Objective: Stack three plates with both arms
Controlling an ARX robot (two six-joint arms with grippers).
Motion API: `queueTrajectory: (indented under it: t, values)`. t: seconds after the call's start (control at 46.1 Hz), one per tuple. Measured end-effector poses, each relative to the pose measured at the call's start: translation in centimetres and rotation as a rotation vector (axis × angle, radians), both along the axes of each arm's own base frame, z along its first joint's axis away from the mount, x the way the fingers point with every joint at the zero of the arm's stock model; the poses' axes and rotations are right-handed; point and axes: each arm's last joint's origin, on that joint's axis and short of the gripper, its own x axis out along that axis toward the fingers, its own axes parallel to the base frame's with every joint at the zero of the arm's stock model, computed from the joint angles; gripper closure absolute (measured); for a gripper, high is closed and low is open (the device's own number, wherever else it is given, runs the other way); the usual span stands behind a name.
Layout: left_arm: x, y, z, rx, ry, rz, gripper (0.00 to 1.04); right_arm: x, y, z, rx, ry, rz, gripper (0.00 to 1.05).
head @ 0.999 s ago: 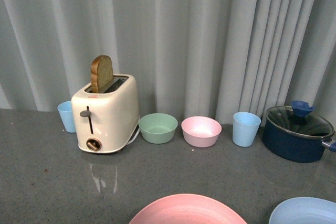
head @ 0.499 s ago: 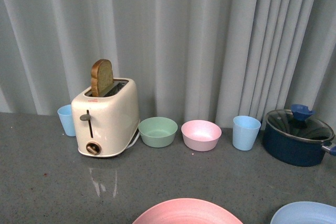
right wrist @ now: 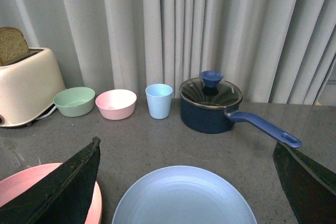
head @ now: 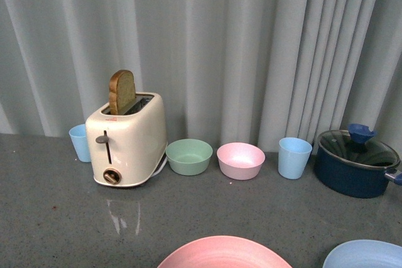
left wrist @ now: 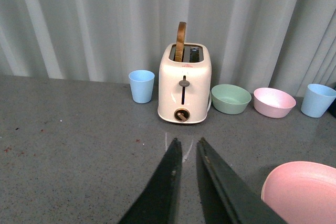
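Note:
The pink plate (head: 223,254) lies at the table's near edge, and also shows in the left wrist view (left wrist: 304,192) and the right wrist view (right wrist: 21,187). The light blue plate (head: 367,255) lies to its right; in the right wrist view (right wrist: 181,195) it sits between my wide-open right gripper's (right wrist: 186,148) fingers. My left gripper (left wrist: 188,148) is shut and empty, above bare table left of the pink plate. The beige plate is out of view. Neither arm shows in the front view.
At the back stand a cream toaster (head: 125,139) with toast, a blue cup (head: 80,141) beside it, a green bowl (head: 189,155), a pink bowl (head: 240,159), another blue cup (head: 294,157) and a dark blue lidded pot (head: 355,162). A grey curtain hangs behind.
The front view has tilted slightly, so the plates sit a little lower in the frame. Nothing on the table has moved.

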Motion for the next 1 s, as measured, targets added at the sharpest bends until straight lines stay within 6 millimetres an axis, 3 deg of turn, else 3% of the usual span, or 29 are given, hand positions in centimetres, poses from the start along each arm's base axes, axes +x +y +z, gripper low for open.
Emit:
queueTrajectory:
  t: [0.217,0.282,0.369,0.434,0.543,0.673,0.782,0.999]
  values:
    - [0.0,0.0,0.0,0.0,0.0,0.0,0.5,0.0,0.0,0.0,0.0,0.0,0.0,0.07]
    - [0.0,0.0,0.0,0.0,0.0,0.0,0.34,0.0,0.0,-0.1,0.005,0.011,-0.002,0.07]
    - [0.0,0.0,0.0,0.0,0.0,0.0,0.16,0.4,-0.6,0.3,0.265,0.381,-0.065,0.07]
    - [0.0,0.0,0.0,0.0,-0.001,0.0,0.06,1.4,-1.8,0.6,0.388,0.506,-0.111,0.07]
    - [0.0,0.0,0.0,0.001,0.0,0.0,0.08,3.0,-4.7,1.4,0.448,0.584,-0.205,0.07]
    - [0.0,0.0,0.0,0.001,-0.001,0.0,0.07,4.7,-10.9,0.1,0.325,0.77,-0.451,0.07]
    - [0.0,0.0,0.0,0.001,-0.001,-0.001,0.07,5.4,-12.6,-1.4,0.27,0.858,-0.444,0.07]
    - [0.0,0.0,0.0,0.001,-0.001,0.0,0.07,7.9,-13.3,-4.7,0.108,0.949,-0.321,0.07]
